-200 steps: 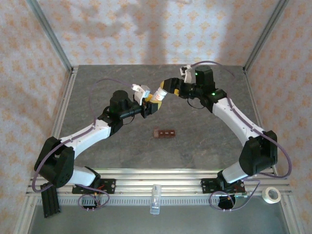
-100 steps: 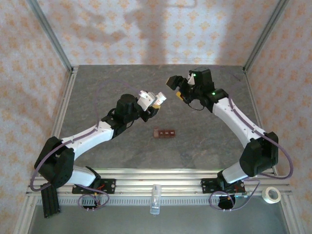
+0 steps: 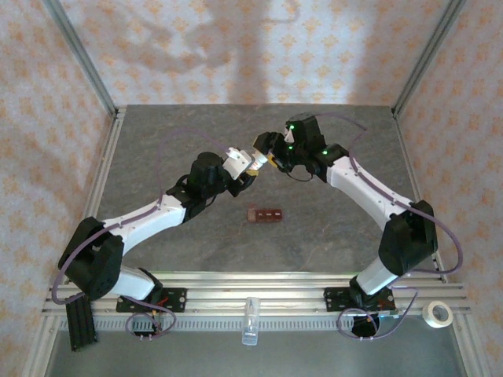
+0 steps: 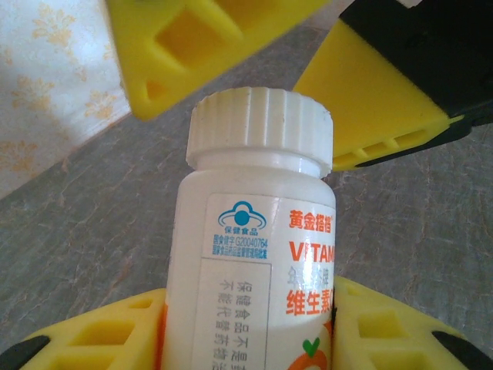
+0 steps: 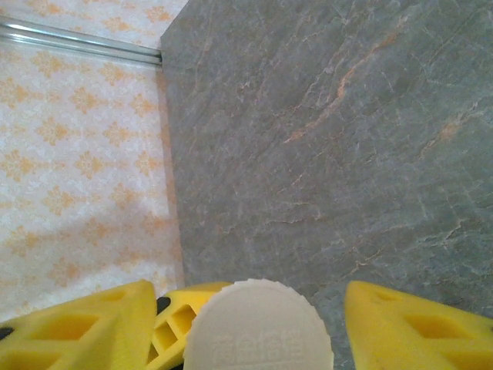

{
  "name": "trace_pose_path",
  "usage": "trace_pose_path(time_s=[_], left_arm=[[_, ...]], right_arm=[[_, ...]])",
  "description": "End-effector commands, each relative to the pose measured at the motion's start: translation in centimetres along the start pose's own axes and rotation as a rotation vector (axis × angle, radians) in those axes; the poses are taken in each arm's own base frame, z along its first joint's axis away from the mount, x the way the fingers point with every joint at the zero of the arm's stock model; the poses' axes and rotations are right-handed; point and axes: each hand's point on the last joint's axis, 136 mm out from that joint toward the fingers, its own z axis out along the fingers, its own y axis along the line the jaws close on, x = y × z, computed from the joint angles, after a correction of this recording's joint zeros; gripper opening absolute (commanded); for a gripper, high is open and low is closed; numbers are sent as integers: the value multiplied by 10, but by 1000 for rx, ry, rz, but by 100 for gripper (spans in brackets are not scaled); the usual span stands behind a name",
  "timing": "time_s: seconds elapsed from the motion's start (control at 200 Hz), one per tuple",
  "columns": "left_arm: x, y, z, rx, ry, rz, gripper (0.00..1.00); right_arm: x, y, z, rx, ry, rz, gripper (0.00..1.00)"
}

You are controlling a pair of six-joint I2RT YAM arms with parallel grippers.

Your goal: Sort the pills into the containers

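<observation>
A white pill bottle [image 4: 246,254] is held above the table [image 3: 338,228], just above the centre of the overhead frame. It is clamped by its body between the yellow fingers of the left gripper [image 4: 246,331], so the ribbed white cap [image 4: 260,127] is left free and is presented towards the other arm. The right gripper [image 5: 250,308] is placed over that cap with its fingers apart, one on each side. In the right wrist view a gap is seen between the cap and the finger at the lower right, so the cap is not yet gripped. The step in hand is judged to be opening the bottle: the body is steadied by one arm so the cap can be twisted off by the other. The containers [image 3: 266,214], a short reddish-brown strip of compartments, are lying on the table below the bottle in the overhead frame, apart from both grippers, where pills could later be dropped in. No pills are seen outside the bottle.
</observation>
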Motion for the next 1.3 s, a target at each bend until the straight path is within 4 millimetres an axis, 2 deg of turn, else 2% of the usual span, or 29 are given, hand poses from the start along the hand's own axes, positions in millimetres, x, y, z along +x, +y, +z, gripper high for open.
trace_pose_path(time_s=[0.0,0.155,0.27,0.38,0.49,0.596,0.661,0.766,0.856,0.921,1.071,1.176,1.296], left_arm=[[-18,5,2,-22,-38,16,0],[-22,5,3,-22,-56,-6,0],[-30,4,2,-11,-78,-36,0],[-42,-1,-2,45,-117,-79,0],[-63,-8,-13,169,-203,-183,0],[-86,-7,-27,276,-311,-302,0],[-90,-5,-30,303,-337,-343,0],[-89,-5,-30,303,-329,-341,0],[-81,-3,-26,275,-292,-320,0],[-72,0,-22,244,-256,-296,0],[-58,4,-16,190,-204,-250,0],[-52,5,-15,175,-194,-243,0],[-47,4,-12,173,-182,-242,0]], right_arm=[[-5,16,0,-45,-18,-14,58],[-3,13,1,-41,-15,-31,44],[-6,12,-2,-45,-24,-72,37],[-18,15,-11,-105,-52,-136,36],[-28,27,-27,-255,-75,-272,37],[-30,31,-42,-339,-87,-365,39],[-28,35,-47,-364,-75,-390,39],[-29,41,-51,-370,-75,-384,45],[-35,42,-56,-338,-104,-356,70],[-40,41,-63,-309,-135,-331,80],[-46,33,-66,-242,-163,-259,79],[-49,21,-65,-202,-190,-218,81],[-47,20,-60,-226,-178,-172,84]])
